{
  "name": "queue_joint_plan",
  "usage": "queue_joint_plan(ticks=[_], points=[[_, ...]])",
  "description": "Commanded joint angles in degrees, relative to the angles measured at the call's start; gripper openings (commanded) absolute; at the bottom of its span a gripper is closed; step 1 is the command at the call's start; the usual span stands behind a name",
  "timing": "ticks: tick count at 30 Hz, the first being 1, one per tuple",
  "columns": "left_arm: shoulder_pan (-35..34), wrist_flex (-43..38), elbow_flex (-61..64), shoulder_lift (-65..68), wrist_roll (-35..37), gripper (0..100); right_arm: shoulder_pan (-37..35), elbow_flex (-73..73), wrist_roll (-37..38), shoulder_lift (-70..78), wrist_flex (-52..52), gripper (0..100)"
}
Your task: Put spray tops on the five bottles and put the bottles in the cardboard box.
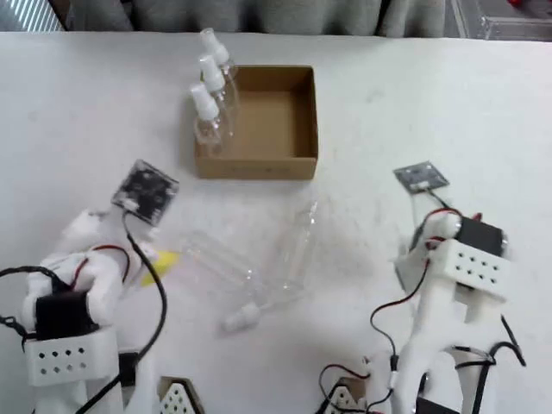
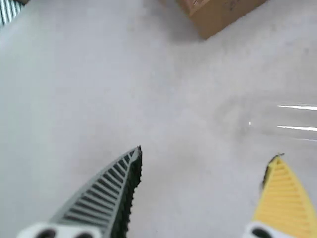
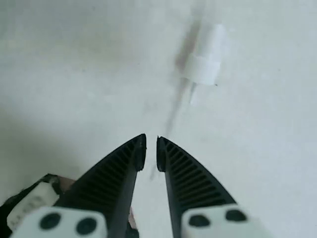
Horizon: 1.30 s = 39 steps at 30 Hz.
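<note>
Left pincer (image 2: 208,153) spread, right pincer (image 3: 150,141) seemingly closed

We see bright, even light from above on the white table (image 1: 414,103), which looks nearly washed out in the high view. Shadows are soft: a faint one lies along the cardboard box (image 1: 259,164) on its near side, and a pale one beside the spray top (image 3: 203,64). Two thin streaks of glare cross a clear bottle (image 2: 297,116). The table dims gently near the right gripper (image 3: 151,148).
</note>
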Motion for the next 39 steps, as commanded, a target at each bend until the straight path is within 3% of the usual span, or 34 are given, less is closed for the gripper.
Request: queue_joint_plan(ticks=[1,10,18,23,32,35,39], points=[[-7.96,0.09,4.66,-0.66,7.65,37,-8.04,-2.99,-3.16,-1.36,3.21,1.6],[-14.90,-15.74,20.84,-0.66,19.87,37,-29.41,-2.81,-3.43,-2.15,3.82,1.6],[-19.03,-14.77,17.58,-0.57,23.30,37,-48.31,1.41,-2.37,-14.02,3.47,1.6],[-20.00,-11.52,13.45,-0.22,23.65,37,-60.88,6.42,6.95,-19.30,1.98,1.7],[-25.01,-14.95,3.43,22.02,23.91,37,-65.01,12.66,7.47,-14.29,-10.33,1.9],[-26.95,-18.02,1.85,28.35,27.43,37,-68.09,12.66,7.65,-10.95,-11.91,2.0],[-31.52,-19.43,-0.79,33.19,29.54,37,-74.24,12.48,7.65,-7.52,-13.49,11.1]])
